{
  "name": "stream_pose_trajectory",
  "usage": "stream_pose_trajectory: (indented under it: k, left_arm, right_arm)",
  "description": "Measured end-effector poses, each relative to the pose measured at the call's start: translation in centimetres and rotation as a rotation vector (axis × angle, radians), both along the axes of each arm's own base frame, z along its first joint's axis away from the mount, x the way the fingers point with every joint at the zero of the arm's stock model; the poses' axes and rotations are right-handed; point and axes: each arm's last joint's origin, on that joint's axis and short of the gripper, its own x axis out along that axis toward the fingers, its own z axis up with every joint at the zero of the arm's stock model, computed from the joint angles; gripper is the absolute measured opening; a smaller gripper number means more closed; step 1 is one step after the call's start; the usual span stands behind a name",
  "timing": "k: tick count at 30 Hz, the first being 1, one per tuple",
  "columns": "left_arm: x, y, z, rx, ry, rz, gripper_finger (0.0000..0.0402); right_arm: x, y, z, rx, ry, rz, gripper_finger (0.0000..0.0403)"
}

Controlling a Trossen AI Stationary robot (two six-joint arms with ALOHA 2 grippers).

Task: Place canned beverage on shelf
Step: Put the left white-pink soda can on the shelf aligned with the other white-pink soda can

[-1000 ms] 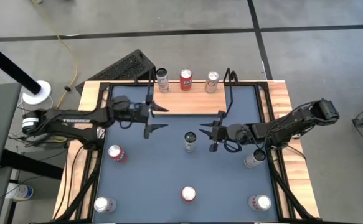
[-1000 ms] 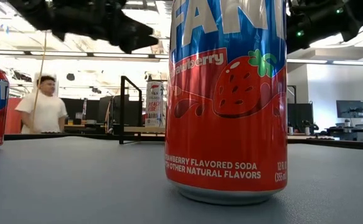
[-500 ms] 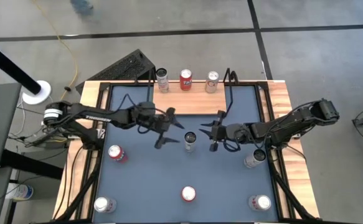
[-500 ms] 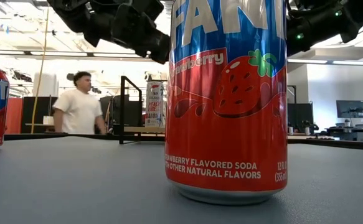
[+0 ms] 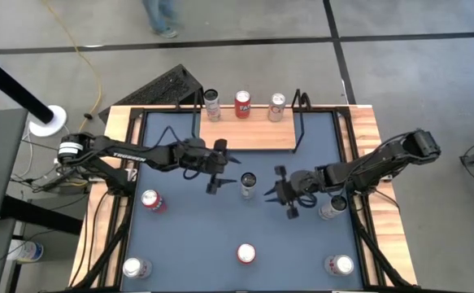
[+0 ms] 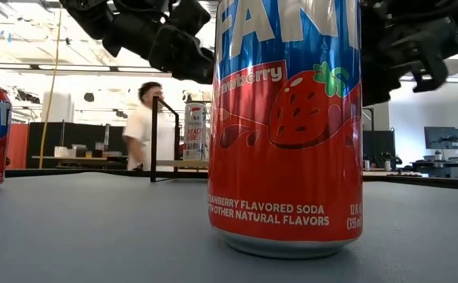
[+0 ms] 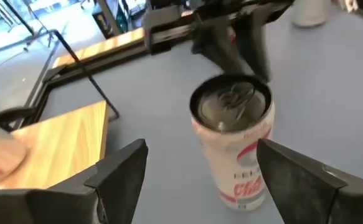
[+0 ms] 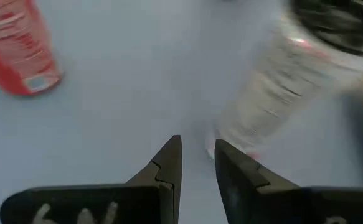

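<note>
A white canned beverage [image 5: 248,185] with red lettering stands upright on the blue mat at mid-table, also seen in the left wrist view [image 7: 234,146]. My left gripper [image 5: 219,174] is open just to its left, a finger to either side ahead of the can, touching nothing [image 7: 203,149]. My right gripper [image 5: 284,200] hovers right of the can, tipped down, its fingers a narrow gap apart with nothing between them [image 8: 198,146]. The shelf [image 5: 247,136], a light-wood board on a black wire frame, holds three cans [image 5: 242,103] along its far edge.
Other cans stand on the mat: a red one at the left [image 5: 151,200], a red strawberry one near the front [image 5: 245,254] that fills the low view [image 6: 287,126], silver ones at both near corners [image 5: 136,267] [image 5: 340,264], and one by the right arm [image 5: 332,208]. A person [image 6: 146,126] walks behind the table.
My left gripper has swung from beside the shelf's left end toward the table's right and near side, sinking and rolling a little, and now stands at the middle can. My right gripper has tipped downward and drifted toward the near edge. The can has not moved.
</note>
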Motion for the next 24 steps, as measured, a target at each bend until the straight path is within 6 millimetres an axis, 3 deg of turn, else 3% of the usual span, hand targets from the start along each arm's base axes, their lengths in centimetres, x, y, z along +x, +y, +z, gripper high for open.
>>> stream_pose_trajectory:
  k: [14, 24]
  left_arm:
    - [-0.5, 0.1, -1.6, -0.001, 0.16, 0.036, 0.0256]
    - [1.5, 0.3, -5.6, 0.047, 0.212, -0.002, 0.0219]
  right_arm:
    - [3.2, -0.6, -0.3, -0.029, -0.014, 0.021, 0.0097]
    - [4.1, -0.4, -0.4, -0.034, 0.035, 0.026, 0.0097]
